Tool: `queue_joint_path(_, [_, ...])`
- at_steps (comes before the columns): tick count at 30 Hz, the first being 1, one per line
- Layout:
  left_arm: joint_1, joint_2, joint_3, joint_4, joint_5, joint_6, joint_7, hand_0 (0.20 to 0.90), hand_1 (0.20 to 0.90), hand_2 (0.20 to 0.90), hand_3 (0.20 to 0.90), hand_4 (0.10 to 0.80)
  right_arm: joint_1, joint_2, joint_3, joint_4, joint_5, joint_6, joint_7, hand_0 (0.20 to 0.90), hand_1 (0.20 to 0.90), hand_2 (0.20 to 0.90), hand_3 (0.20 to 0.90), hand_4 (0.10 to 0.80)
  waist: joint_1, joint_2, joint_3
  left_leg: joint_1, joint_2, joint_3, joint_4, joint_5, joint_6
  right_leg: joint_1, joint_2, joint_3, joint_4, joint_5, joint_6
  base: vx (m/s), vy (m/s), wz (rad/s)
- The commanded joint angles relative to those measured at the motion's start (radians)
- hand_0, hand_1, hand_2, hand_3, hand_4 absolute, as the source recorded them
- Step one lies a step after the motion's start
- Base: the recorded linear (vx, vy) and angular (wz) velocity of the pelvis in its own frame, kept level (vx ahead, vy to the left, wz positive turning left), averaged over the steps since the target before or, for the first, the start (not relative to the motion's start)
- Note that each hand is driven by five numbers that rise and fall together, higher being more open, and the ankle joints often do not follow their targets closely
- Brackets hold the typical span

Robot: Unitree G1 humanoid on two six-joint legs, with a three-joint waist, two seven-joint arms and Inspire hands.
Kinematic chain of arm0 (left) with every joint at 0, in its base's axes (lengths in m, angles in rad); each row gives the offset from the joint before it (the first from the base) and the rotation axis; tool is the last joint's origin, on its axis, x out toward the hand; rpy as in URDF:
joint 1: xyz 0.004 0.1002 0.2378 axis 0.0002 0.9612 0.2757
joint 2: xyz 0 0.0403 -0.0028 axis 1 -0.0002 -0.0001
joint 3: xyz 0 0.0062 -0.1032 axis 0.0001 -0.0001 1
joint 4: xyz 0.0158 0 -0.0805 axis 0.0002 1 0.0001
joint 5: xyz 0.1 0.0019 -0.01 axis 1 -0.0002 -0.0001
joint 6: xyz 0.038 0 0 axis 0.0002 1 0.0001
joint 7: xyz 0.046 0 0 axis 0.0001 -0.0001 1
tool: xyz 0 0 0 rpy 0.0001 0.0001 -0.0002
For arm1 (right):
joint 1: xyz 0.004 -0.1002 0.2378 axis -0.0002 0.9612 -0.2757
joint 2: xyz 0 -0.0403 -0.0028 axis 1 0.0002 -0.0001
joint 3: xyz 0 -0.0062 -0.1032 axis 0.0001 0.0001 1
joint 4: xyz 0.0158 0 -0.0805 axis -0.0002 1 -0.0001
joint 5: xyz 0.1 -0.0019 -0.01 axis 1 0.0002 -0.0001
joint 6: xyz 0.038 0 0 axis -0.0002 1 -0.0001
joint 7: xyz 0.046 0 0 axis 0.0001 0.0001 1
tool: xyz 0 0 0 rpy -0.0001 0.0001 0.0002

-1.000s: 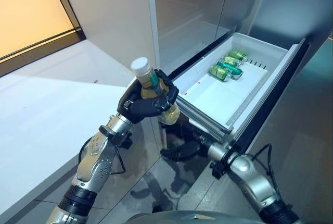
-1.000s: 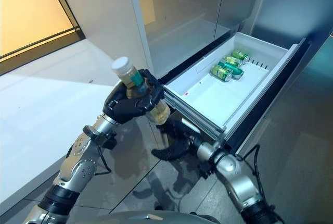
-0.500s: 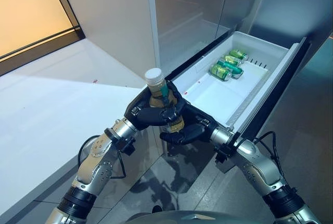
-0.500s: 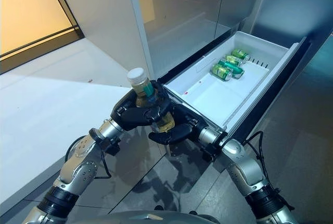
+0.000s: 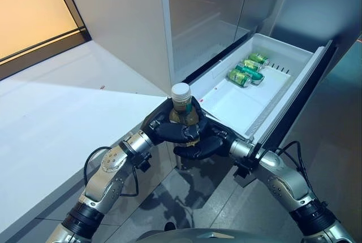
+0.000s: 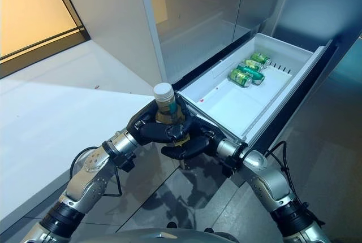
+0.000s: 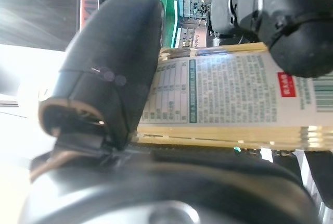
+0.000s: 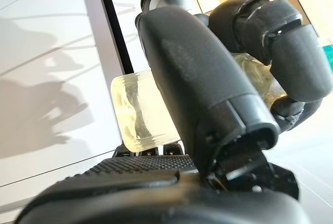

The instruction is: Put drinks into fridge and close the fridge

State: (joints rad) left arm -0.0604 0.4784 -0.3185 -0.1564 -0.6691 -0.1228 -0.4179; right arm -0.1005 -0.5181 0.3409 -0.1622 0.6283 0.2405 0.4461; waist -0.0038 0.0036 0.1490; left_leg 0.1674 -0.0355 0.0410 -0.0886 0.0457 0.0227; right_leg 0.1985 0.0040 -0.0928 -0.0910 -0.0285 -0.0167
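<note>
A clear bottle point(image 5: 182, 109) of yellowish drink with a white cap and green neck band stands upright between both hands, just in front of the near corner of the open white fridge drawer point(image 5: 300, 73). My left hand point(image 5: 166, 130) is shut on its body; in the left wrist view the thumb point(image 7: 112, 62) presses the printed label point(image 7: 234, 94). My right hand point(image 5: 201, 147) cups the bottle's base from below, and in its wrist view the thumb point(image 8: 203, 78) lies over the bottle's clear bottom point(image 8: 136, 110). Several green cans point(image 5: 244, 76) lie at the drawer's far end.
The drawer's near half shows bare white floor point(image 5: 235, 107). Grey fridge doors point(image 5: 203, 11) rise behind it. A white counter point(image 5: 51, 118) stretches to the left, with dark glossy floor point(image 5: 328, 141) to the right.
My left hand has carried the bottle right and down to the drawer's near corner. My right hand has risen from below the drawer and closed under the bottle's base.
</note>
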Motion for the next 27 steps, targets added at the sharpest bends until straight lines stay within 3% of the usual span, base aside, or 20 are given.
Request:
queue_joint_path(1, [-0.168,-0.045,-0.012,-0.076,-0.123,-0.185,-0.049,0.300,0.300,0.300,0.200,0.100,-0.142,0.042,-0.019,-0.166,0.079,-0.085,0.030,0.300,0.300,0.300,0.200,0.100,-0.010,-0.015,-0.071,0.012,-0.013,-0.003,0.007,-0.089,0.011,-0.048,0.004,-0.004,0.061,-0.019,0.056,0.000,0.000,0.00])
queue_joint_path(4, [-0.166,-0.068,-0.017,-0.093,-0.147,-0.245,-0.073,0.300,0.300,0.300,0.200,0.100,-0.139,0.052,-0.020,-0.160,0.067,-0.108,-0.008,0.300,0.300,0.300,0.200,0.100,-0.012,-0.016,-0.070,0.013,-0.012,-0.003,0.005,-0.089,0.010,-0.049,0.005,-0.002,0.061,-0.018,0.056,0.000,0.000,0.00])
queue_joint_path(6, [-0.166,-0.083,-0.023,-0.108,-0.133,-0.275,-0.080,0.418,0.418,0.418,0.337,0.237,-0.137,0.059,-0.032,-0.159,0.051,-0.134,-0.047,0.300,0.300,0.300,0.200,0.100,-0.014,-0.015,-0.071,0.014,-0.011,-0.002,0.004,-0.090,0.010,-0.048,0.005,-0.001,0.060,-0.017,0.055,0.000,0.000,0.00])
queue_joint_path(7, [-0.169,-0.089,-0.026,-0.113,-0.122,-0.282,-0.081,0.528,0.528,0.528,0.466,0.366,-0.140,0.063,-0.039,-0.160,0.037,-0.156,-0.079,0.300,0.300,0.300,0.200,0.100,-0.014,-0.015,-0.070,0.014,-0.011,-0.003,0.004,-0.090,0.009,-0.048,0.005,0.000,0.061,-0.018,0.055,0.000,0.000,0.00])
queue_joint_path(9, [-0.177,-0.096,-0.032,-0.128,-0.097,-0.289,-0.084,0.549,0.549,0.549,0.491,0.391,-0.161,0.063,-0.064,-0.159,-0.002,-0.210,-0.161,0.300,0.300,0.300,0.200,0.100,-0.014,-0.015,-0.069,0.014,-0.012,-0.006,0.004,-0.091,0.009,-0.048,0.005,-0.001,0.062,-0.018,0.054,0.000,0.000,0.00])
queue_joint_path(10, [-0.180,-0.096,-0.033,-0.131,-0.095,-0.287,-0.081,0.599,0.599,0.599,0.549,0.449,-0.171,0.061,-0.072,-0.159,-0.006,-0.214,-0.177,0.300,0.300,0.300,0.200,0.100,-0.014,-0.015,-0.069,0.014,-0.012,-0.007,0.004,-0.091,0.010,-0.048,0.006,-0.001,0.063,-0.018,0.054,0.000,0.000,0.00])
queue_joint_path(11, [-0.188,-0.097,-0.038,-0.134,-0.097,-0.281,-0.071,0.851,0.851,0.851,0.842,0.742,-0.199,0.050,-0.093,-0.159,-0.044,-0.251,-0.243,0.300,0.300,0.300,0.200,0.100,-0.013,-0.015,-0.068,0.014,-0.013,-0.009,0.004,-0.092,0.010,-0.048,0.005,-0.002,0.063,-0.018,0.054,0.000,0.000,0.00])
queue_joint_path(13, [-0.198,-0.107,-0.042,-0.130,-0.084,-0.273,-0.058,0.900,0.900,0.900,0.900,0.800,-0.254,0.040,-0.127,-0.149,-0.031,-0.239,-0.329,0.300,0.300,0.300,0.200,0.100,-0.010,-0.016,-0.069,0.014,-0.014,-0.013,0.005,-0.096,0.011,-0.048,0.006,-0.004,0.064,-0.019,0.053,0.000,0.000,0.00])
queue_joint_path(22, [-0.220,-0.128,-0.054,-0.086,-0.102,-0.195,0.009,0.900,0.900,0.900,0.900,0.800,-0.463,-0.022,-0.211,-0.011,-0.102,-0.203,-0.552,0.300,0.300,0.300,0.200,0.100,0.012,-0.025,-0.072,0.004,-0.020,-0.029,0.008,-0.095,0.013,-0.052,0.004,-0.014,0.067,-0.016,0.047,0.001,0.000,0.01])
queue_joint_path(27, [-0.171,-0.133,-0.046,-0.014,-0.205,-0.081,0.035,0.900,0.900,0.900,0.900,0.800,-0.548,-0.108,-0.251,0.121,-0.090,-0.198,-0.640,0.300,0.300,0.300,0.200,0.100,0.031,-0.032,-0.075,0.004,-0.022,-0.039,0.008,-0.097,0.009,-0.047,0.003,-0.024,0.061,-0.014,0.045,0.017,-0.010,0.06])
